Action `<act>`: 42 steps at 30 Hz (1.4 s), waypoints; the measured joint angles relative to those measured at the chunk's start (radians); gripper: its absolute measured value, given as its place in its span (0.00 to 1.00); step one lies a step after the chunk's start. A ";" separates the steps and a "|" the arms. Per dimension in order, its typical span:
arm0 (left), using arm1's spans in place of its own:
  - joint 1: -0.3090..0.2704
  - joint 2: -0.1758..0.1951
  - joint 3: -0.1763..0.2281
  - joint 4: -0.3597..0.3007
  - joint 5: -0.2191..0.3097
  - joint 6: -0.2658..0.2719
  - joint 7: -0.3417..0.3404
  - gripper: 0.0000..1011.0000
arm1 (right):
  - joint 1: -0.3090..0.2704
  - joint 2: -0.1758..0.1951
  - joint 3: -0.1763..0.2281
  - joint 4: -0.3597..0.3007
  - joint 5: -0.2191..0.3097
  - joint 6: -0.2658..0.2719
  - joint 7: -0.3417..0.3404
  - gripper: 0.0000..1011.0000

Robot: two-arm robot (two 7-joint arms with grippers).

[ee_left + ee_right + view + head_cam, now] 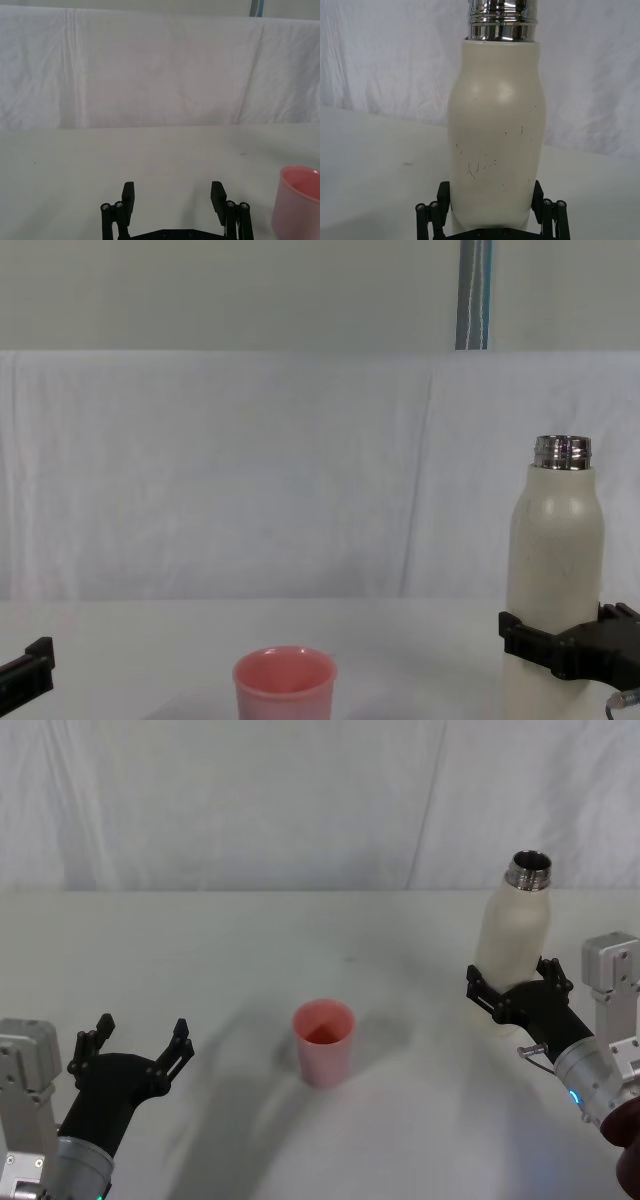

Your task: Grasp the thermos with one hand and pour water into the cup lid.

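Observation:
The cream-white thermos (pixel 516 928) stands upright at the table's right side, its steel neck uncapped (pixel 502 20). My right gripper (pixel 517 990) is open around its lower body, one finger on each side (pixel 491 202); the chest view shows the same open fingers around the thermos (pixel 555 560). The pink cup lid (pixel 323 1041) stands mouth-up near the table's middle, well left of the thermos (pixel 284 682). My left gripper (pixel 138 1042) rests open at the lower left, nothing between its fingers (pixel 173 197), with the cup lid (pixel 298 202) off to its side.
A white cloth hangs as a backdrop (pixel 250 460) behind the table. Bare table lies between the cup lid and the thermos and all around the left gripper.

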 joint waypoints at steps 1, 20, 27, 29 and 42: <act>0.000 0.000 0.000 0.000 0.000 0.000 0.000 0.99 | 0.000 0.000 0.000 0.000 0.000 0.000 0.000 0.99; 0.000 0.000 0.000 0.000 0.000 0.000 0.000 0.99 | -0.003 0.000 -0.001 -0.004 -0.008 -0.002 -0.004 0.99; 0.000 0.000 0.000 0.000 0.000 0.000 0.000 0.99 | -0.005 0.001 -0.004 -0.007 -0.015 -0.004 -0.004 0.99; 0.000 0.000 0.000 0.000 0.000 0.000 0.000 0.99 | -0.007 0.002 -0.004 -0.009 -0.015 -0.004 -0.002 0.99; 0.000 0.000 0.000 0.000 0.000 0.000 0.000 0.99 | -0.022 0.016 -0.006 -0.027 -0.012 0.004 0.010 0.99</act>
